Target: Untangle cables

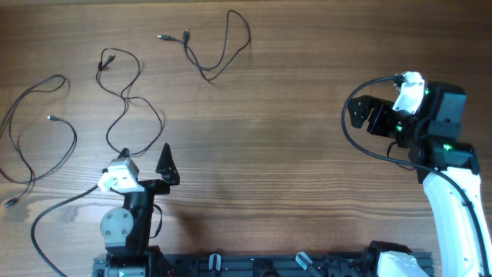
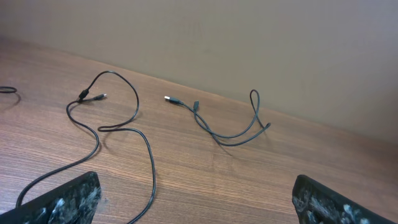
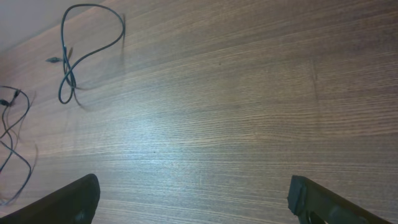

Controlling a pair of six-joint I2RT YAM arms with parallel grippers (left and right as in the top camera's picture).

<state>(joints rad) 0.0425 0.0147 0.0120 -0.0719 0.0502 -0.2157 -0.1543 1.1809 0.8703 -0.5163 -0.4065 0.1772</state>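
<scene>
Three thin black cables lie apart from one another on the wooden table point(image 1: 292, 154), none crossing another, each a loose wavy strand with small plug ends. One, the left cable point(image 1: 74, 138), sprawls at the table's left edge in a long open loop. Another, the middle cable point(image 1: 127, 98), has its two plugs close together at its far end and snakes toward the robot in two strands, ending just beside the left gripper point(image 1: 146, 158). From the left wrist, one of those strands runs down between the gripper's two fingers, but it lies on the table well below them, not touching them. Last, the far cable point(image 1: 207, 75) is folded into a narrow hairpin near the table's far edge, its two plugs side by side, well apart from both arms. Two grippers are in view, and both have their fingers spread wide with nothing held. On the right side, the right gripper point(image 1: 367, 115) hangs over bare wood, well away from all three cables.
</scene>
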